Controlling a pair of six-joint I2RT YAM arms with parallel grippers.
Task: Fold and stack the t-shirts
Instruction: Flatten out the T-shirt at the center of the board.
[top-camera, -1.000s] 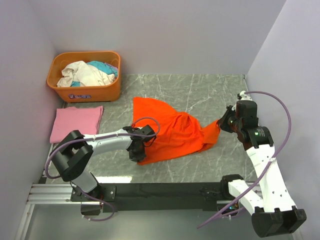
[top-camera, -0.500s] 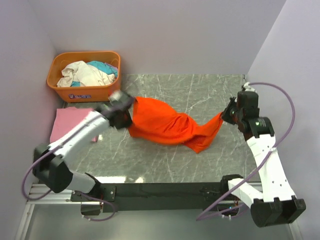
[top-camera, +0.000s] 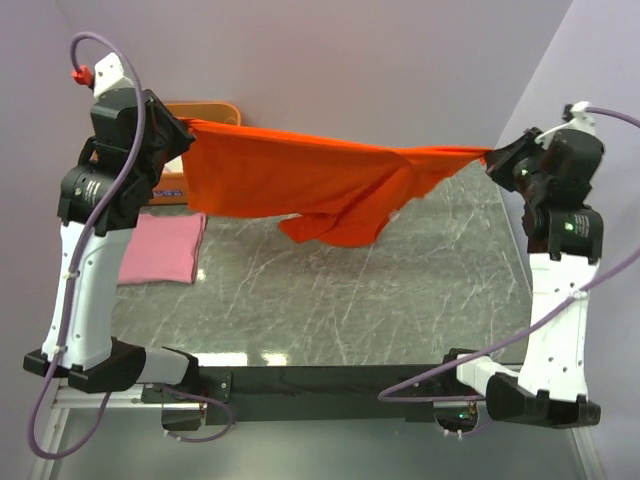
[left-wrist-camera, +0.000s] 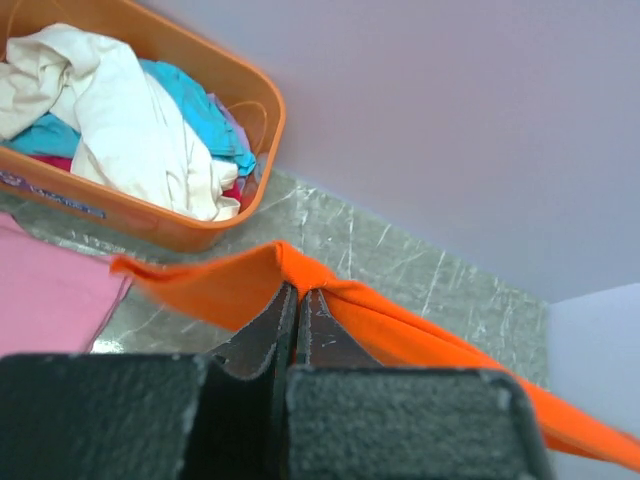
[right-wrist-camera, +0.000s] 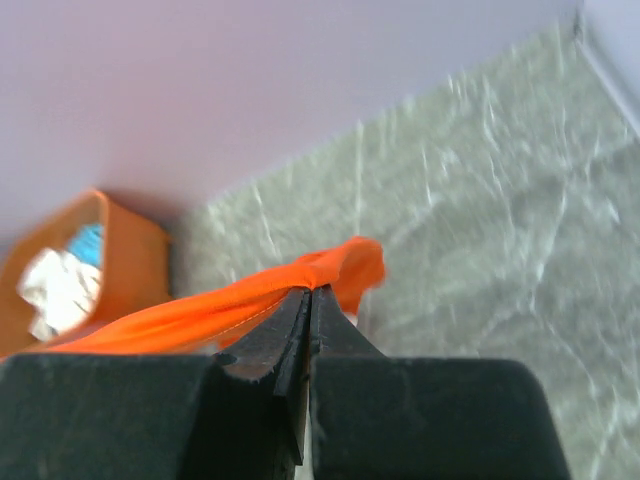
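The bright orange-red t-shirt hangs stretched in the air between both arms, its loose middle sagging toward the table. My left gripper is raised high at the left and shut on one edge of the orange-red t-shirt. At the right, also raised, my right gripper is shut on the opposite end of the orange-red t-shirt. The light pink t-shirt lies folded flat on the table at the left, below the left arm.
The orange plastic basket with white and teal clothes stands in the back left corner, mostly hidden behind the left arm in the top view. Grey marble tabletop lies under the hanging shirt. Walls close in on the left, back and right.
Both arms have lifted high, raising the orange-red shirt off the table and pulling it taut. The left gripper closed on the shirt's edge and swung up to the back left.
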